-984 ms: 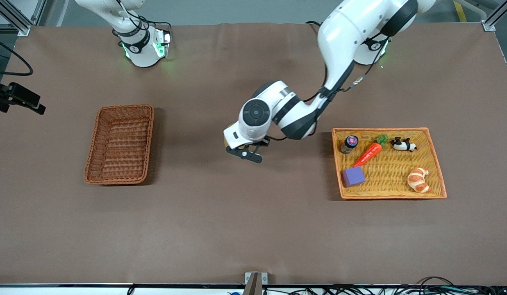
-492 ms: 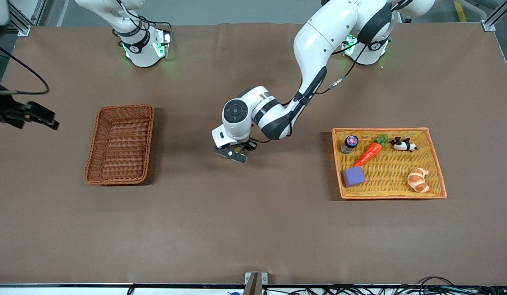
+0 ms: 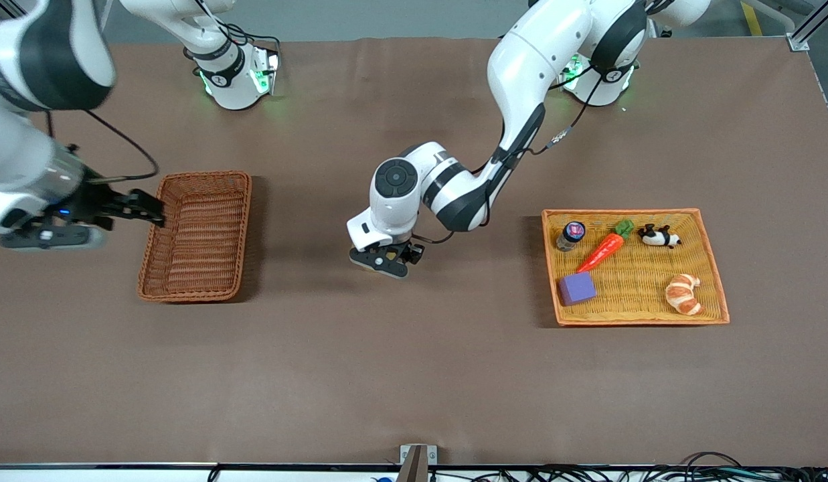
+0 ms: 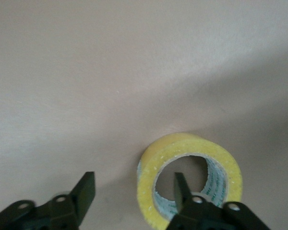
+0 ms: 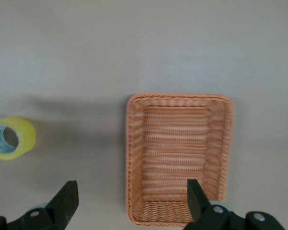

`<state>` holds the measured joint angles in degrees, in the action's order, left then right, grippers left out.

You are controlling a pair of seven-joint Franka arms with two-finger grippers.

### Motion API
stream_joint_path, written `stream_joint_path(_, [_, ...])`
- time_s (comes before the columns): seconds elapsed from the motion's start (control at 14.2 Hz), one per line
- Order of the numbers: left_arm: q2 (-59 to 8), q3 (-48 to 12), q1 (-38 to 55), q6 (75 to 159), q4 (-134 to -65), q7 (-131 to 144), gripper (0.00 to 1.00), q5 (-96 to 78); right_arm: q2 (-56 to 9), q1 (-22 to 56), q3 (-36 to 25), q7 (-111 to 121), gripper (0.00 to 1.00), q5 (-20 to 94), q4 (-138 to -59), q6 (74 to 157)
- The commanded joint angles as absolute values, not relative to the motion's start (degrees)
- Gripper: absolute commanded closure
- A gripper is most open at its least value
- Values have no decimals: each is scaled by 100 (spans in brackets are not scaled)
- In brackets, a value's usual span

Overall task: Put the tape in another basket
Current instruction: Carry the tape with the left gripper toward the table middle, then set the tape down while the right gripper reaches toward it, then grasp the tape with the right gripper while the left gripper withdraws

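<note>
The tape [image 4: 182,144], a yellowish ring with a grey core, rests on the brown table near its middle. My left gripper [image 4: 134,184] is open, low over it, with both fingers above the ring. In the front view the left gripper [image 3: 385,260] hides most of the tape [image 3: 363,265]. The reddish-brown wicker basket [image 3: 243,221] stands empty toward the right arm's end. My right gripper [image 3: 156,209] is open and empty, up in the air over the basket's outer edge. The right wrist view shows the basket [image 5: 134,153] and the tape [image 5: 25,134] at its left edge.
A flat yellow-orange tray [image 3: 711,261] toward the left arm's end holds a purple block [image 3: 577,288], a carrot [image 3: 604,249], a croissant [image 3: 683,293], a panda toy [image 3: 658,235] and a small jar [image 3: 571,234].
My left gripper moved toward the right arm's end and then down, and now stands open above the tape. My right arm swung in from the table's end to the basket.
</note>
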<state>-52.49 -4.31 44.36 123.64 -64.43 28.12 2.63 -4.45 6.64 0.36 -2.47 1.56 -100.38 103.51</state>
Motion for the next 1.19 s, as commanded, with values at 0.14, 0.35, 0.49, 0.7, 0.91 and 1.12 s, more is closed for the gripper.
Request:
stream_joint_path(0.14, [-3853,-431,3694,11347,-7073,2813,0,264,-596,1720,9,-1298,0,167,-10740,11284])
stream_joint_path(0.35, [-2658,-483,2964,11434,-8109,2698,0,255,-1193,2590,0,-2308,0,167,-10740,11802])
stream_joint_path(0.49, [-1972,-492,2507,11478,-8620,2585,0,255,-1589,3118,0,-3029,0,132,-10731,12311])
stream_joint_path(0.7, [-1285,-492,1909,11435,-9043,2163,0,246,-2204,3611,-9,-3287,0,97,-10732,13015])
stream_joint_path(0.91, [-731,-492,1460,11304,-9263,1865,0,237,-2653,3691,-18,-3296,0,18,-10723,13393])
stream_joint_path(1.12, [-300,-483,1065,10707,-9220,1338,0,150,-2926,3753,-35,-3305,0,-79,-10714,13561])
